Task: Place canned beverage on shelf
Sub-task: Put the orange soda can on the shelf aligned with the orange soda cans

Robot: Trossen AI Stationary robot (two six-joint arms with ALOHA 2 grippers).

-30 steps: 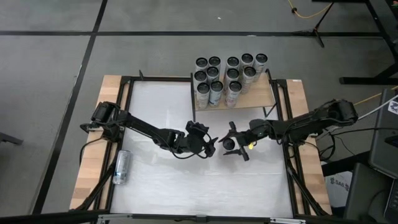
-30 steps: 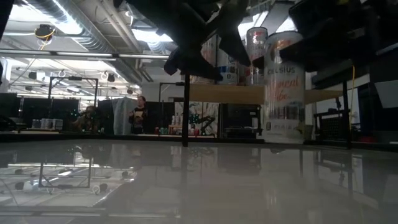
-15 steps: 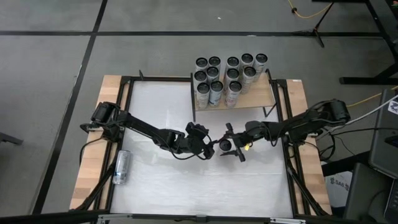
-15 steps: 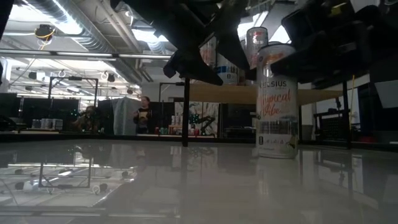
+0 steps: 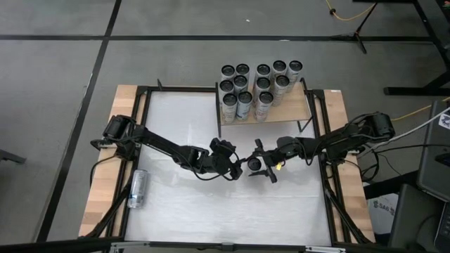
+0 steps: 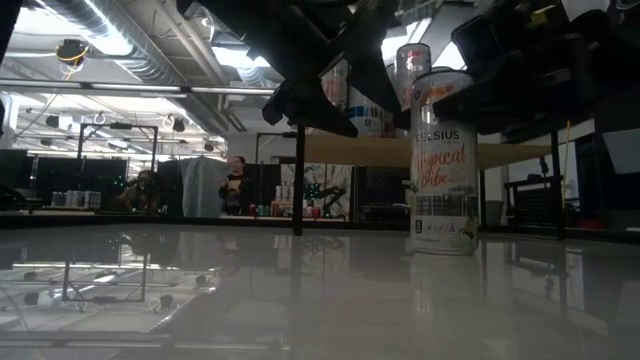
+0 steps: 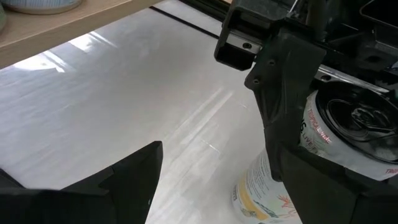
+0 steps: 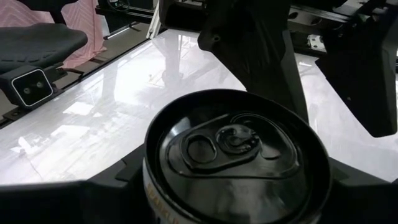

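Note:
A pale beverage can [image 5: 256, 164] with a dark pull-tab top [image 8: 233, 149] stands upright near the table's middle. My right gripper [image 5: 261, 166] is shut on it, reaching in from the table's right. My left gripper [image 5: 238, 166] is open and hangs just to the can's left, near the height of its top, with a small gap between it and the can in the low view [image 6: 365, 110]. The shelf [image 5: 288, 112], a pale wooden board on black posts, stands at the far side and carries several upright cans [image 5: 256, 84]. My right gripper pinches the can's upper wall, just under the rim [image 8: 149, 180], between its two fingers [image 7: 280, 93], one on each side. The fingers come from the table's right, slanting slightly downward. The can stays upright, and its base [image 6: 443, 248] rests on the white tabletop.
Another can [image 5: 138, 187] lies on its side on the white tabletop at the table's left edge. The shelf's black posts [image 6: 298, 180] stand behind the held can. White tabletop lies bare near the front edge. People show in the room beyond.
My right gripper has carried the can a little toward the table's left and down. The can, held clear of the table a second ago, now stands on it, still upright. For the last half second both have kept still.

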